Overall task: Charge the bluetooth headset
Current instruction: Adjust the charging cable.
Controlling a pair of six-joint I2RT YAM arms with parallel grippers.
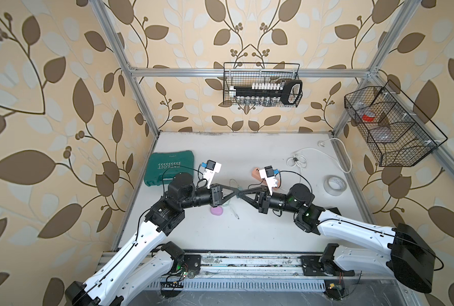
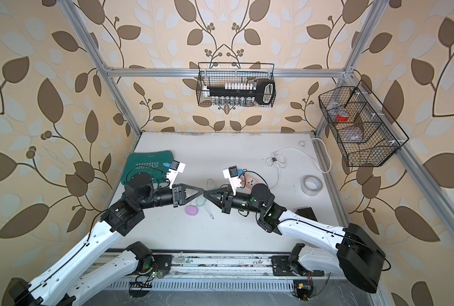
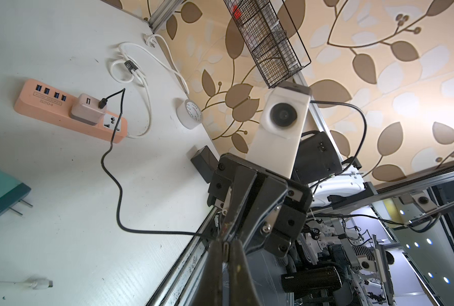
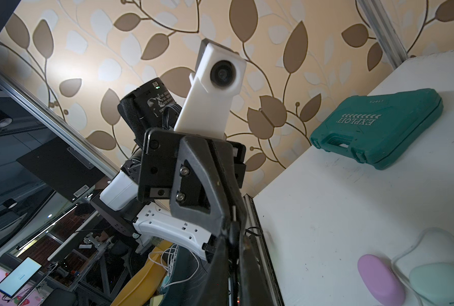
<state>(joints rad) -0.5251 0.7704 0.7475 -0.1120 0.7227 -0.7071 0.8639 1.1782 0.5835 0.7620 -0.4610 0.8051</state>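
A pink power strip (image 3: 42,106) lies on the white table with a pale pink adapter (image 3: 88,111) plugged into it. A black cable (image 3: 117,190) runs from the adapter to where my two grippers meet tip to tip above the table. My left gripper (image 1: 236,191) (image 3: 225,246) is shut on the cable's small plug, whose light metal end shows between the tips. My right gripper (image 1: 240,194) (image 4: 233,238) is shut on the plug's dark body from the opposite side. A pink oval case (image 1: 216,211) and a mint one (image 4: 432,280) lie below. I cannot tell which is the headset.
A green tool case (image 1: 170,168) lies at the left, with a tape roll (image 1: 335,185) and a coiled white cord (image 1: 297,160) at the right. A small black box (image 2: 305,212) sits near the right arm. Wire baskets (image 1: 261,84) (image 1: 390,124) hang on the walls. A loose white cable end (image 3: 39,283) rests on the table.
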